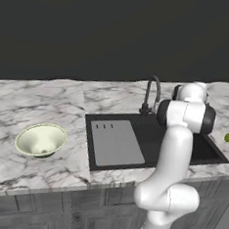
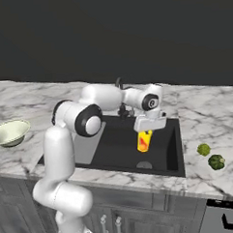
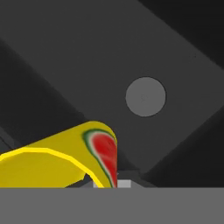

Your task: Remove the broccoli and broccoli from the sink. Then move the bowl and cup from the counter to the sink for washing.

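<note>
My gripper hangs over the black sink and is shut on the yellow cup, which dangles tilted below it, clear of the basin floor. In the hand view the cup lies across the lower left with its red-and-green mark facing me, and the sink's round drain sits beyond it. Two broccoli florets rest on the counter right of the sink: a yellowish one and a darker one. The pale bowl stands on the counter left of the sink.
A grey flat panel covers the sink's left part. The dark gooseneck tap rises behind the basin. A dark wall runs along the back of the counter. My own arm crosses over the basin from the front.
</note>
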